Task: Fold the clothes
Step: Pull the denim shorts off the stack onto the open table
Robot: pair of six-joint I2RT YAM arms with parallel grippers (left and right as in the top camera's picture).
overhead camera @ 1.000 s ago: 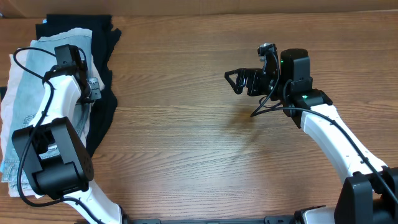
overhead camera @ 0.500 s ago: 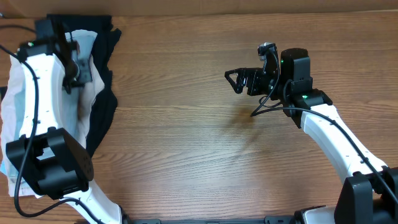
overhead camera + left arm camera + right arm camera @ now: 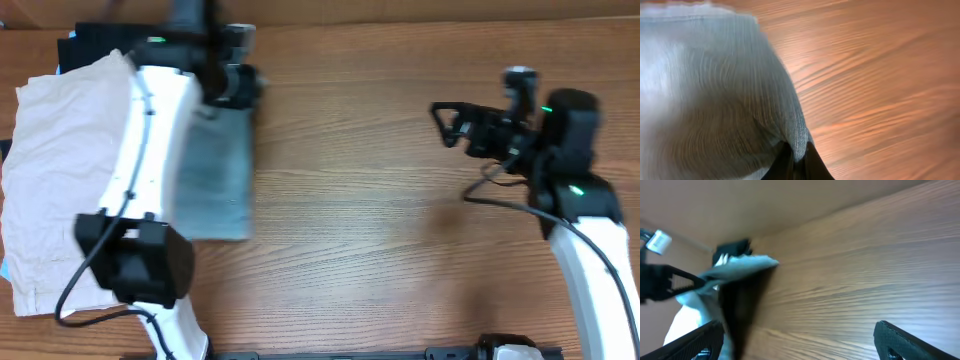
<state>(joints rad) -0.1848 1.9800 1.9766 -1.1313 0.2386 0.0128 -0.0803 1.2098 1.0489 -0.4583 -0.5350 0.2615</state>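
Note:
My left gripper (image 3: pixel 232 85) is shut on an edge of the light-blue denim shorts (image 3: pixel 213 178) and holds them lifted above the table, left of the middle; the cloth hangs down blurred. In the left wrist view the denim (image 3: pixel 715 100) fills the left side and its edge is pinched between the black fingers (image 3: pixel 797 162). My right gripper (image 3: pixel 447 122) is open and empty above the right half of the table. In the right wrist view its fingers (image 3: pixel 800 340) are spread wide, and the hanging shorts (image 3: pixel 737 270) show far off at the left.
The beige shorts (image 3: pixel 60 170) lie spread at the left edge of the table. A black garment (image 3: pixel 85 40) lies under them at the back left corner. Bare wooden tabletop (image 3: pixel 380 230) lies between the two arms.
My left gripper has lifted the denim shorts off the pile and carried them right, leaving the beige shorts uncovered. My right arm has moved to the right.

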